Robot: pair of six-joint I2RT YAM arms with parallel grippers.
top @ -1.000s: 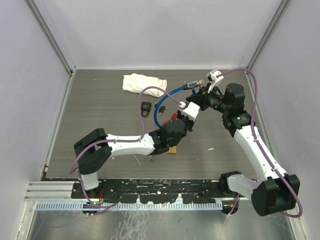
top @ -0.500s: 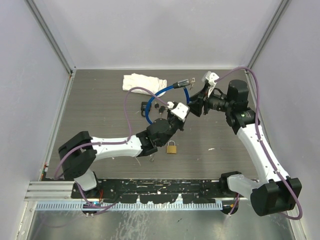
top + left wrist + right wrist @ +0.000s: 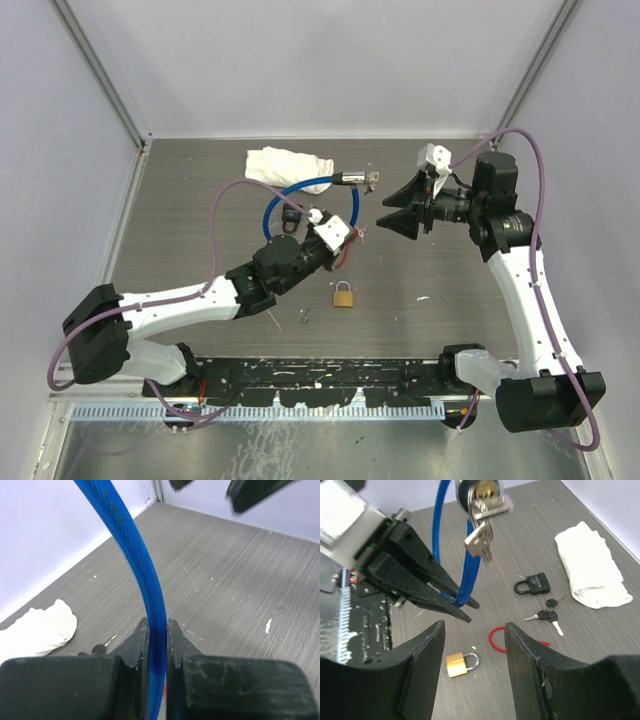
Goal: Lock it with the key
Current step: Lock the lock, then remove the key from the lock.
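A blue cable lock [image 3: 290, 188] is held up over the table. Its silver lock head [image 3: 481, 491] has a bunch of keys [image 3: 480, 536] hanging from it, one key in the keyhole. My left gripper [image 3: 352, 236] is shut on the blue cable [image 3: 152, 605], which runs between its fingers [image 3: 135, 642]. My right gripper [image 3: 385, 222] is open and empty, to the right of the lock head and apart from it. In the right wrist view the right gripper [image 3: 475, 626] stands below the keys, facing the left gripper's fingers [image 3: 432, 592].
On the table lie a brass padlock [image 3: 342, 295], a black padlock [image 3: 291, 218], black-headed keys [image 3: 547, 616], a red loop [image 3: 497, 639] and a small loose key [image 3: 305, 317]. A white cloth [image 3: 288, 165] lies at the back. Walls close in on three sides.
My left arm has drawn back to the left, carrying the cable and uncovering the brass padlock. My right gripper has moved back from the lock head and keys and stands open.
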